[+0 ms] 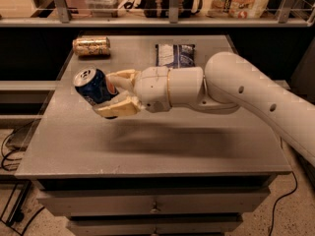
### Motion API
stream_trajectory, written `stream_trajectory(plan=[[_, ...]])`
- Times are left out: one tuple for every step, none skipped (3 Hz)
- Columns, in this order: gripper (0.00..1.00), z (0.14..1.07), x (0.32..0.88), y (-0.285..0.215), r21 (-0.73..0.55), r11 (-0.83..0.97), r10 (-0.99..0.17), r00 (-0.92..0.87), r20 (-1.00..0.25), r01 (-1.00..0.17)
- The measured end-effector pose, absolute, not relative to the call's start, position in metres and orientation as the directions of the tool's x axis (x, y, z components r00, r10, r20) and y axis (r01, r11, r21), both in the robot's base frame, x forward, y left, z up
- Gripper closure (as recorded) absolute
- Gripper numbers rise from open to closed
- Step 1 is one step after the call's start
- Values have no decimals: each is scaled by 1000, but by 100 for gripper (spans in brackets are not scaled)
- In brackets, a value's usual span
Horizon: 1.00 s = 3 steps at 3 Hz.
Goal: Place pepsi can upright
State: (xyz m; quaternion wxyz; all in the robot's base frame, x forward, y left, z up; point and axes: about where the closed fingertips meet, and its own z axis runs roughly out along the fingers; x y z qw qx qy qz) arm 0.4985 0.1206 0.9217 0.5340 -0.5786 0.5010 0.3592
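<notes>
The pepsi can (pixel 92 86) is blue with a silver top and a red-white-blue logo. It is held tilted in the air above the left part of the grey table (pixel 157 146), its top facing up and to the left. My gripper (pixel 112 93) is shut on the can, with one cream finger (pixel 120 76) behind it and one in front. The white arm reaches in from the right.
A gold-tan can (pixel 91 46) lies on its side at the table's back left. A flat blue-and-white snack bag (pixel 175 55) lies at the back middle. A shelf rail (pixel 167 19) with bags and items runs behind the table. Drawers sit under the tabletop.
</notes>
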Motion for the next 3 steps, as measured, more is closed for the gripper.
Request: stream_trajectory(plan=[[100,921,502,111,-190,106,-105,180,-978,-976],[100,913,505,108,-133,121,-68,125,-990,-984],[82,904,505,109,-105,127,-73,96,-993,-986]])
